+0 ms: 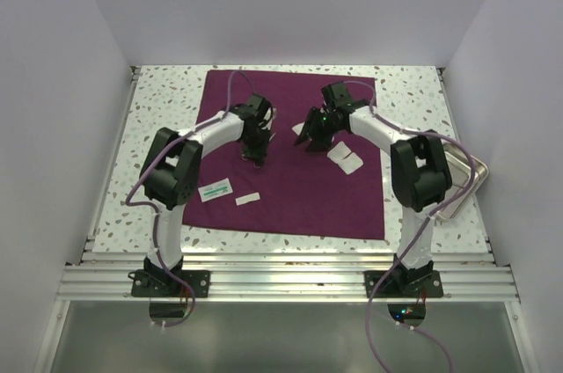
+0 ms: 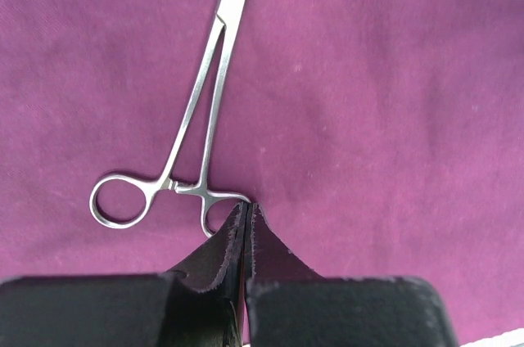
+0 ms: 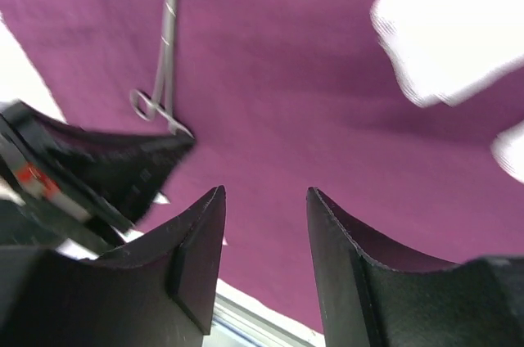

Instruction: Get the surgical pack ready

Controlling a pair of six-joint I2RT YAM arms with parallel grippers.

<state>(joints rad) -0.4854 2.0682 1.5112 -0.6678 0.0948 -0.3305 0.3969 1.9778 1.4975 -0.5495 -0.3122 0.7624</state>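
The surgical pack, a dark maroon-purple drape (image 1: 299,201) (image 2: 393,101) (image 3: 327,101), lies spread flat on the speckled table. Steel forceps (image 2: 209,93) (image 3: 166,44) lie on it, one finger ring free to the left. My left gripper (image 2: 247,206) (image 1: 253,155) is shut, its tips pinched on the rim of the other ring, which they partly hide. Just to its right, my right gripper (image 3: 266,191) (image 1: 308,140) hangs open above the cloth with nothing between its fingers.
White gauze squares (image 1: 345,157) (image 3: 446,36) lie on the drape right of the right gripper. A small printed packet (image 1: 214,189) and a white strip (image 1: 247,199) sit at the drape's near left. A shiny steel tray (image 1: 464,181) stands at the table's right edge.
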